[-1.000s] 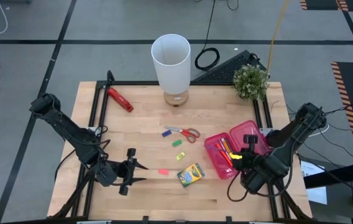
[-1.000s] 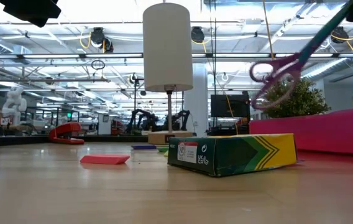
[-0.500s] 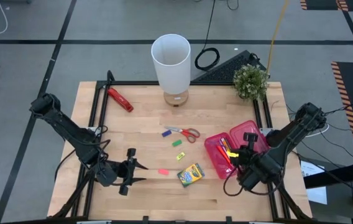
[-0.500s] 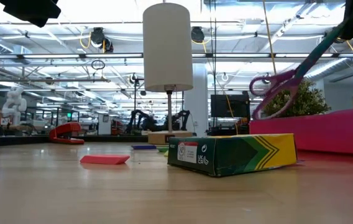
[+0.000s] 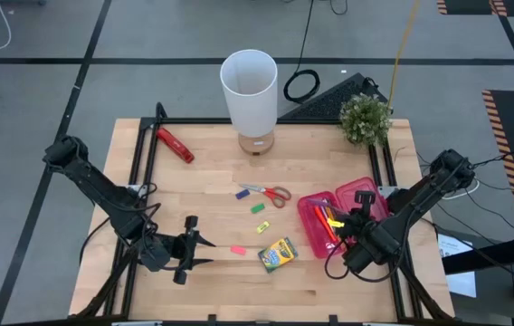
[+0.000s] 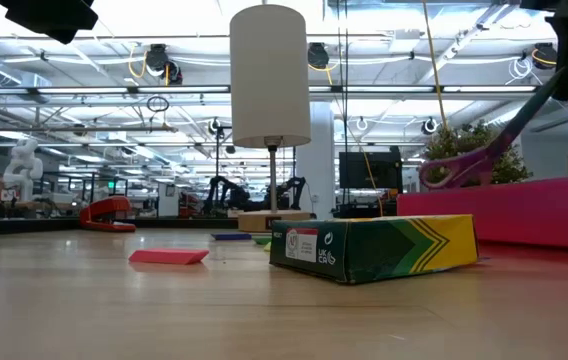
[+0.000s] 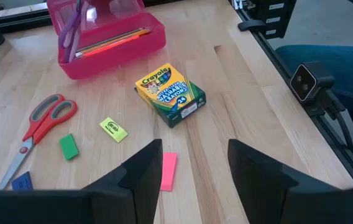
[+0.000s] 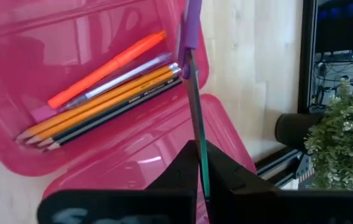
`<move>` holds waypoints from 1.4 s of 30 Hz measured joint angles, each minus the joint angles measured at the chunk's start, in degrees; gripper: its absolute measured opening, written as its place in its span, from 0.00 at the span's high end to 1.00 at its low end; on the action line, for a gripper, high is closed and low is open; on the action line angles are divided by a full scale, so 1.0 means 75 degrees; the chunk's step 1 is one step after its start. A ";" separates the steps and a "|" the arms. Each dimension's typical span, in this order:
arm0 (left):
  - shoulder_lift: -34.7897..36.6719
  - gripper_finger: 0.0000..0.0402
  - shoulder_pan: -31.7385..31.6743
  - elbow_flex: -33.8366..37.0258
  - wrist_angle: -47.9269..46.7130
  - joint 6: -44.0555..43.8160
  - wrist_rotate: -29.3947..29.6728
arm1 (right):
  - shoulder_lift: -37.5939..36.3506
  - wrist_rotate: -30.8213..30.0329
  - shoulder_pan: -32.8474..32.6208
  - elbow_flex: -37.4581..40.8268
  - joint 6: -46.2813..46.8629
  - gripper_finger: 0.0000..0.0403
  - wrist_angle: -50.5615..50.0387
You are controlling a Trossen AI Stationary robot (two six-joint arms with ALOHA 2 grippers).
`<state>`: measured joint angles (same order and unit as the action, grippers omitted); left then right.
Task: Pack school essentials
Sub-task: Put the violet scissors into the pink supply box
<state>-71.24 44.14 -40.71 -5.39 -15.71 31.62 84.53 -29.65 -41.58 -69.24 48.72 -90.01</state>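
My right gripper (image 5: 355, 228) hangs over the pink open case (image 5: 316, 234) at the table's right, shut on purple-handled scissors (image 8: 195, 106). Pencils, a pen and an orange marker (image 8: 111, 65) lie in the case. On the wood left of the case lie the crayon box (image 5: 278, 254), red-handled scissors (image 5: 271, 193) and small erasers: pink (image 5: 237, 250), yellow (image 5: 263, 226), green (image 5: 258, 208), blue (image 5: 243, 193). My left gripper (image 5: 192, 249) waits open near the front left, pointing at the pink eraser (image 7: 168, 171). My right gripper pinches the closed blades (image 8: 199, 146) of the purple scissors between its two fingers, which lie along them. The scissors slant down from the fingers, purple handles (image 6: 459, 168) lowest, over the pencils in the case. Whether the handles touch anything, I cannot tell.
A white lamp (image 5: 250, 91) stands at the far middle and a potted plant (image 5: 364, 118) at the far right. A red-and-black hand tool (image 5: 176, 145) lies at the far left. The case's open lid (image 5: 370, 197) lies to the right of the case. Bare wood lies along the near edge.
My right gripper has gone down and a little toward the table's far side with the purple scissors. Their handle end has sunk from well above the case's wall to the level of its rim, and the scissors still slant handles-down.
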 joint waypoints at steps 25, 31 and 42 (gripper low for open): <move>0.0000 0.54 0.0000 0.0003 0.0006 -0.0107 -0.0003 | 0.0000 0.1570 0.0041 0.0007 0.0412 0.70 0.0863; 0.0000 0.54 0.0000 0.0003 0.0007 -0.0131 -0.0003 | -0.0003 0.1701 0.0041 0.0309 0.0863 0.65 0.1210; 0.0000 0.54 0.0000 0.0006 0.0009 -0.0137 -0.0003 | 0.0006 0.2193 0.0137 0.1499 0.1264 0.52 0.2439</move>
<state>-71.24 44.14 -40.66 -5.32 -16.73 31.59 84.58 -13.20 -40.56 -58.00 58.20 -71.72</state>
